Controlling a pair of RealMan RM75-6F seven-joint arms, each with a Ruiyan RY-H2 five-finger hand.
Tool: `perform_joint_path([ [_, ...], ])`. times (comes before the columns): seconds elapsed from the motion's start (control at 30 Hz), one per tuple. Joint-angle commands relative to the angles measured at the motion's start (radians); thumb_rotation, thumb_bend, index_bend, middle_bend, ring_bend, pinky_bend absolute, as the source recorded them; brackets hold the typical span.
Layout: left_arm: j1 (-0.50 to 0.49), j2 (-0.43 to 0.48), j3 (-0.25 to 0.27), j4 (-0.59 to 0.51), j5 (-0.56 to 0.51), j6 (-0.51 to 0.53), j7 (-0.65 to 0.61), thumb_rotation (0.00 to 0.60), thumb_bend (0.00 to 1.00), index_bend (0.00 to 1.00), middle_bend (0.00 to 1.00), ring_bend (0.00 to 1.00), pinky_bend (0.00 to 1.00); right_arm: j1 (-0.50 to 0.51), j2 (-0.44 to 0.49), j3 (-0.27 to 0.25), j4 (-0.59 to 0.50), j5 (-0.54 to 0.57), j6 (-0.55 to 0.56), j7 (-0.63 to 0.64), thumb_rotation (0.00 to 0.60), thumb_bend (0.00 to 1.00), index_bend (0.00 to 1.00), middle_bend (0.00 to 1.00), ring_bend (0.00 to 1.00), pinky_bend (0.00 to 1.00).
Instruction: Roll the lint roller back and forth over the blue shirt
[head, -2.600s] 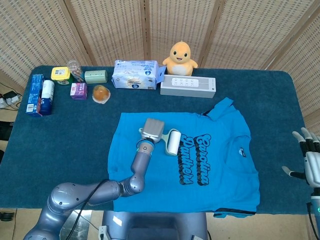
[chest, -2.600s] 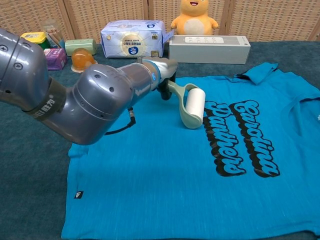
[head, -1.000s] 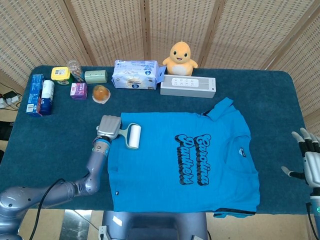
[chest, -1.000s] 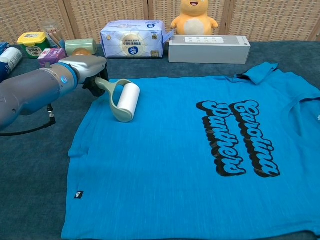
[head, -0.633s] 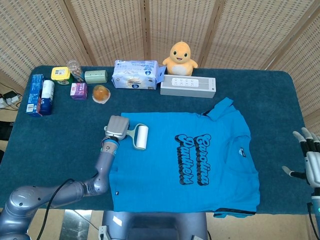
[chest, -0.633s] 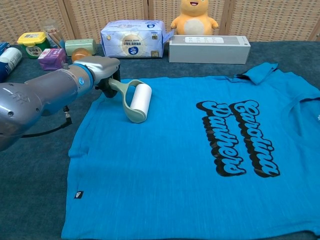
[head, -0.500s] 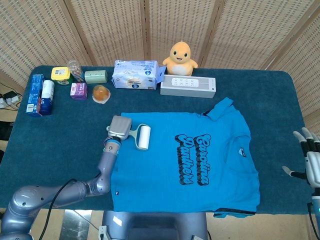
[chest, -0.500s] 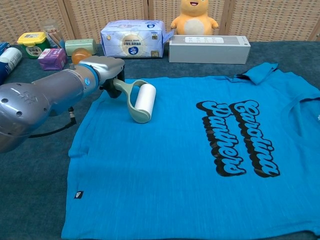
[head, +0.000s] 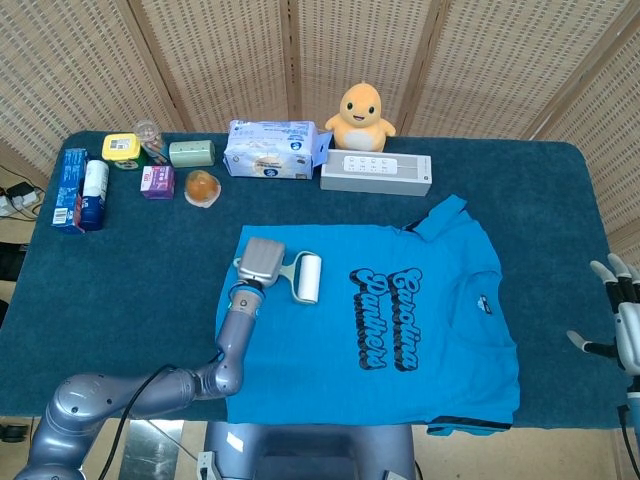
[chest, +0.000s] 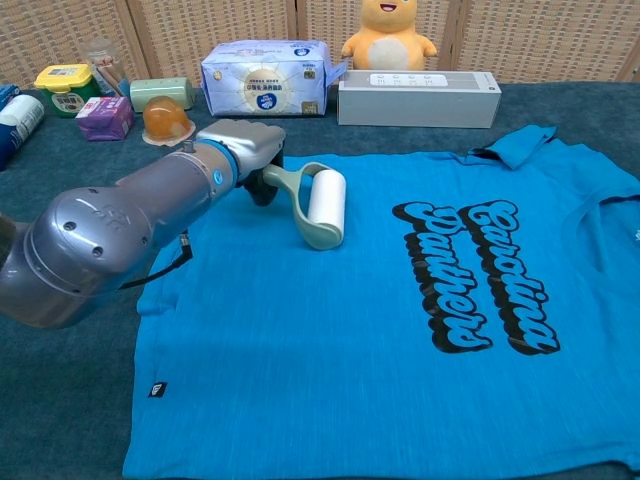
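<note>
Wrapped around the pale green plastic handle of the white-drum lint roller (chest: 318, 205), the fingers of the left hand (chest: 248, 150), with the drum lying flat on the upper left part of the bright blue printed T-shirt (chest: 400, 330), just left of the black lettering. Spread flat across the dark blue table cloth (head: 130, 260), that shirt, collar toward the right edge. Well apart at the far right border of the head view, the right hand (head: 622, 318), fingers apart and holding nothing, off the table's edge. Along the back of the table: a yellow plush chick (head: 361, 115), a long grey rectangular power strip box (head: 375, 173), a white and blue pack of wipes (head: 270, 149), an orange jelly cup (head: 203, 187), a small purple box (head: 157, 181), and a blue carton (head: 68, 188) at the far left.
</note>
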Motion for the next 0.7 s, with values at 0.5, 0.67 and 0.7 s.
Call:
perform_joint_path([
  [0.5, -0.049, -0.049, -0.078, 0.004, -0.018, 0.034, 0.053, 0.6, 0.69, 0.98, 0.94, 0.76, 0.97, -0.005, 0.011, 0.004, -0.004, -0.001, 0.009, 0.021, 0.6, 0.0, 0.12, 0.0, 0.0, 0.0],
  [0.67, -0.046, -0.019, -0.094, -0.04, -0.06, 0.031, 0.087, 0.6, 0.69, 0.98, 0.94, 0.76, 0.97, -0.005, 0.01, 0.003, -0.004, -0.003, 0.009, 0.018, 0.6, 0.0, 0.12, 0.0, 0.0, 0.0],
  [0.7, -0.047, -0.01, -0.097, -0.053, -0.074, 0.031, 0.099, 0.6, 0.69, 0.98, 0.94, 0.76, 0.97, -0.005, 0.01, 0.003, -0.004, -0.002, 0.008, 0.017, 0.6, 0.0, 0.12, 0.0, 0.0, 0.0],
])
